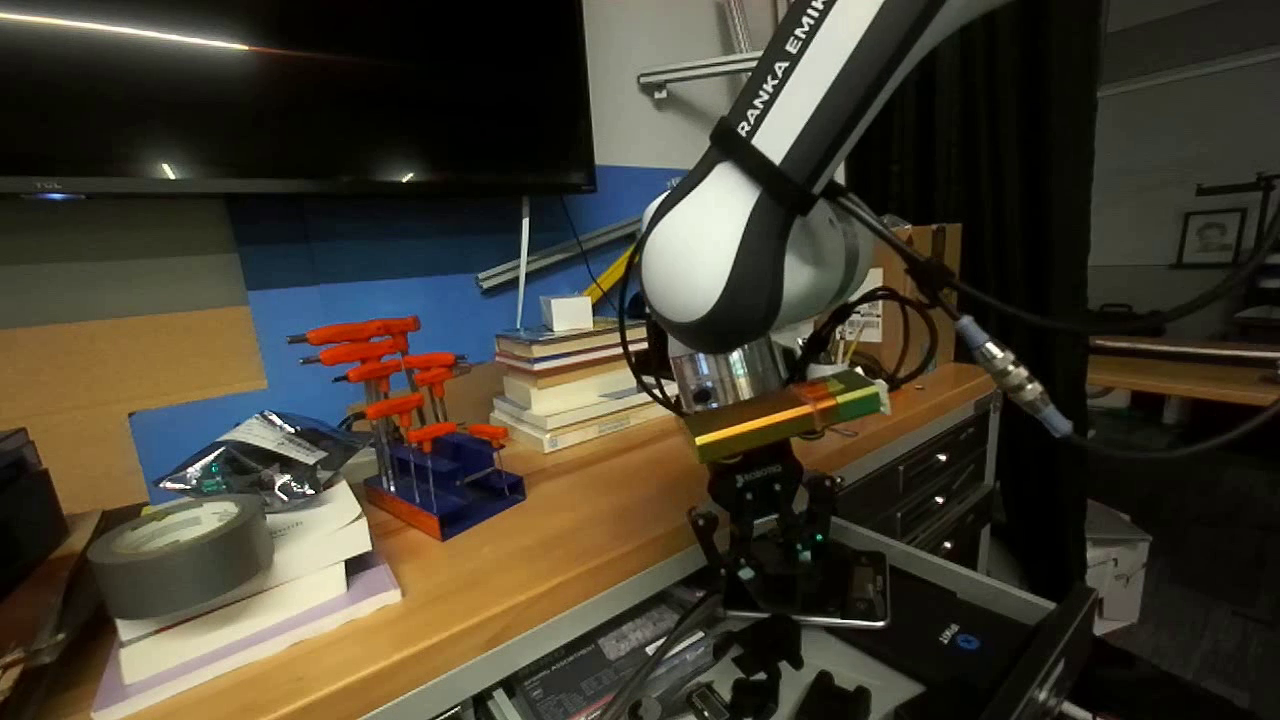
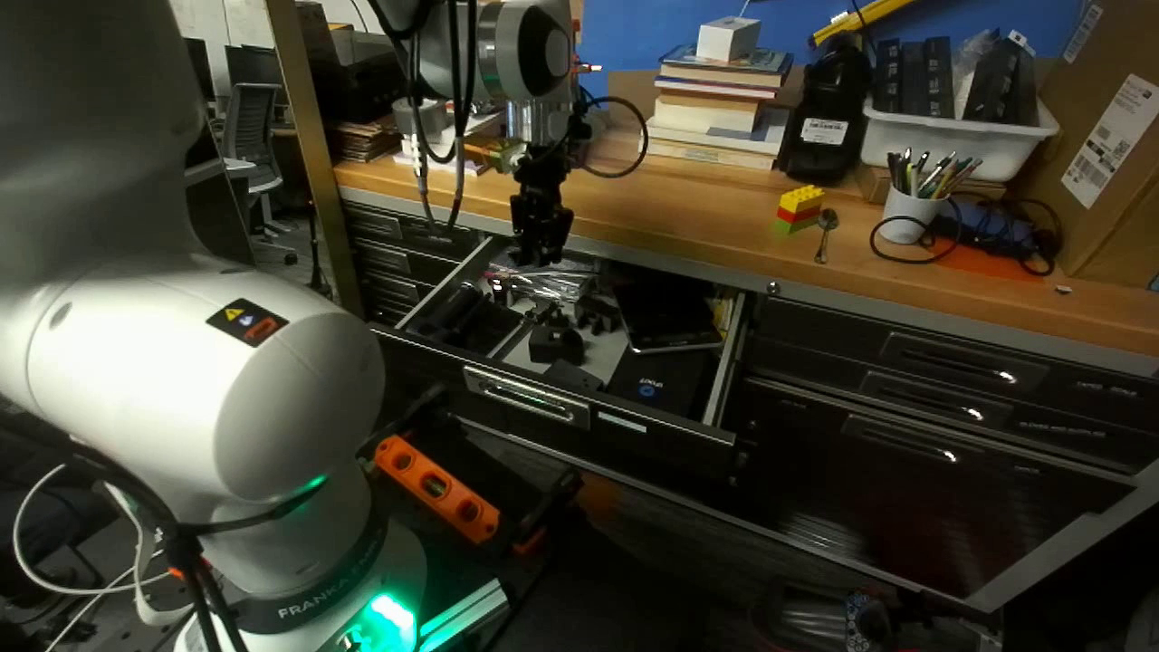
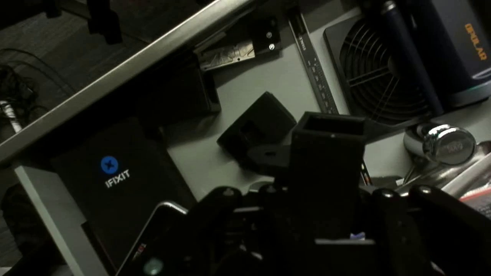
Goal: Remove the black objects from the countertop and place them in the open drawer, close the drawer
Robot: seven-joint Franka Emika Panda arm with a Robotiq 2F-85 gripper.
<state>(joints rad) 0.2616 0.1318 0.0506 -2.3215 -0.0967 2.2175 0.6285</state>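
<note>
My gripper (image 1: 775, 575) hangs low over the open drawer (image 2: 652, 444); it also shows in an exterior view (image 2: 541, 240). In the wrist view my gripper (image 3: 322, 191) has a black, hollow, box-like object (image 3: 329, 157) between its fingers, seemingly shut on it and above the drawer floor. A squat black block (image 3: 264, 119) lies on the pale drawer floor; a similar black lump (image 2: 555, 344) shows there in an exterior view. Whether it is a task object I cannot tell. No small black lump shows on the wooden countertop (image 1: 560, 560).
The drawer also holds an iFixit box (image 3: 119, 180), a tablet (image 1: 860, 590), a ruler (image 3: 312, 65) and a fan (image 3: 372, 69). On the countertop stand a hex-key rack (image 1: 450, 490), books (image 2: 706, 113), toy bricks (image 2: 799, 208), a spoon (image 2: 823, 235) and a pen cup (image 2: 905, 213).
</note>
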